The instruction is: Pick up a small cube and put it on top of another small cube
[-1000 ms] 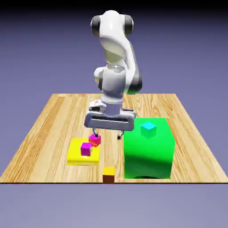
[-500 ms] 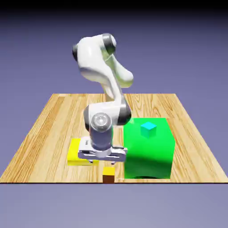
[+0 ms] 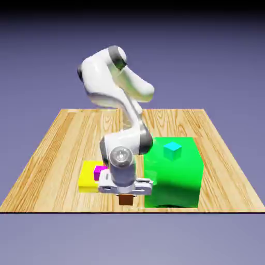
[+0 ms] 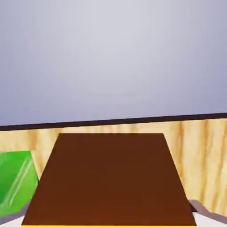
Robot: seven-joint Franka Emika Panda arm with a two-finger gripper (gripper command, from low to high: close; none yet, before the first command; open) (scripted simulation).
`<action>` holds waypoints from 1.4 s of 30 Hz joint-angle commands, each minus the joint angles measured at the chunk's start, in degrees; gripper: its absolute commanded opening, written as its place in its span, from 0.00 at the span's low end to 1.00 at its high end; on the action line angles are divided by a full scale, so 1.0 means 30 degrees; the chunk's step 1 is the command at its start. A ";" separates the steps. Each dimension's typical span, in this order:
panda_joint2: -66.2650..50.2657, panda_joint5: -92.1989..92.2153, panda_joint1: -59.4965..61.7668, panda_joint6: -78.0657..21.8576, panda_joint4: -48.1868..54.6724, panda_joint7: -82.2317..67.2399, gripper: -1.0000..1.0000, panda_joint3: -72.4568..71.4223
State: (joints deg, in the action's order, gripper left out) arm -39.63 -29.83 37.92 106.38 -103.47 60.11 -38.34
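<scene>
The gripper [image 3: 126, 194] is clamped on the yellow-orange cube [image 3: 126, 199], low and near the middle of the exterior view; the large green block [image 3: 173, 176] stands at right, with the cyan cube [image 3: 172, 151] on top.

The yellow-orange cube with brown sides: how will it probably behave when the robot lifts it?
The yellow-orange cube looks solid, with straight edges and flat faces, so it is probably stiff and will likely keep its shape. Its flat brown sides should give the gripper an even hold, though they look smooth and might slip a little.
</scene>
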 commanded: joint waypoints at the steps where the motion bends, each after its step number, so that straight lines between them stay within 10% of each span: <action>1: 0.0679 -0.0263 -0.0365 0.0310 -0.0607 -0.0817 0.00 0.0492; 35: 2.3119 -0.7121 -1.2658 1.1169 -2.1498 -2.9057 0.00 1.6429; 42: 2.0494 -1.0244 -1.2269 1.3561 -2.1804 -2.7392 0.00 1.6888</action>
State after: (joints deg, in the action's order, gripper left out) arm 21.86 -60.53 1.11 147.00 -168.89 -22.09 12.32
